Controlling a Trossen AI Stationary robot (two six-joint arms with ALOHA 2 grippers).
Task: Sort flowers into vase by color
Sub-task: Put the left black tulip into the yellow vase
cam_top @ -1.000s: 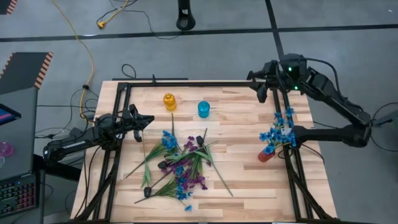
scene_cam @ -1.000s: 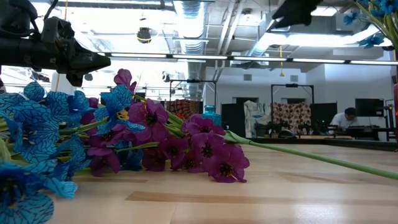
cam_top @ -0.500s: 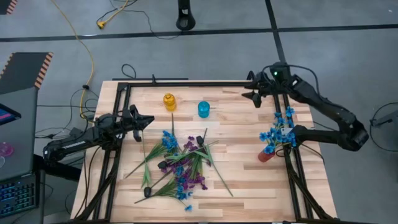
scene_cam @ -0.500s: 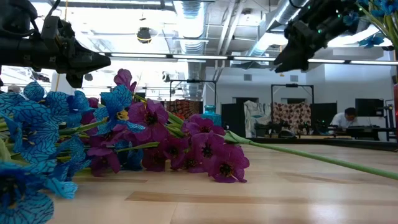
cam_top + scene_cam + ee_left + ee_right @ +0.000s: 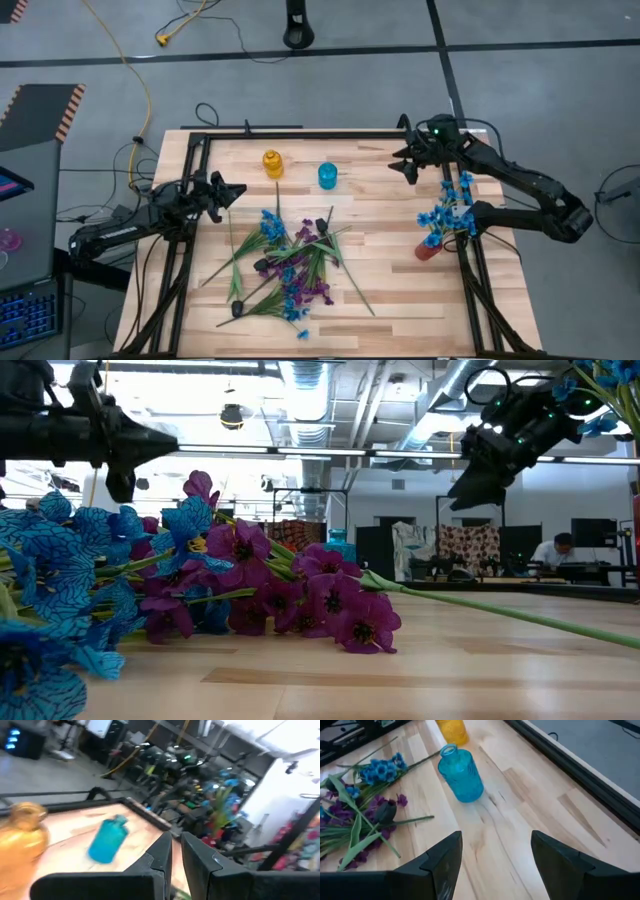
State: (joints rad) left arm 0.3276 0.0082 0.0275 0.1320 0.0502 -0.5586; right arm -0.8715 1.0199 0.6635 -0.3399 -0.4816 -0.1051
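A: Moved since a second ago: right gripper (image 5: 407, 166), lowered over the far right corner of the table (image 5: 390, 240), still near the far edge, facing the blue vase (image 5: 328, 176). Fingers spread wide, nothing between them. Left gripper (image 5: 232, 189) unchanged at the left side of the frame rail (image 5: 195, 180), fingers pinched nearly shut, nothing held.

B: Flowers?

A: Loose flowers (image 5: 290, 262) heaped mid-table, blue, purple and a few dark heads, stems crossing. Separate blue bunch (image 5: 447, 212) standing in a reddish vase (image 5: 427, 250) at the right edge. Yellow vase (image 5: 272, 163) beside the blue one, both upright, apart, both empty by the look of it.

B: Risks?

A: Likely tangle: stems interlaced, so pulling one sprig probably drags neighbours along. Low view shows purple blossoms (image 5: 340, 605) lying on blue ones (image 5: 60, 560), colours mixed at the grab point. Also possible: right arm sweeping back past the standing bunch and tipping the reddish vase, narrow-based and close to the rail. Blue vase straight ahead of the right fingers (image 5: 445, 862); a low pass could knock it.

B: Room?

A: Bare wood between vases and heap, and between heap and the right rail. Near edge open too. Left side tight: heap near the left gripper, rail just beside it.
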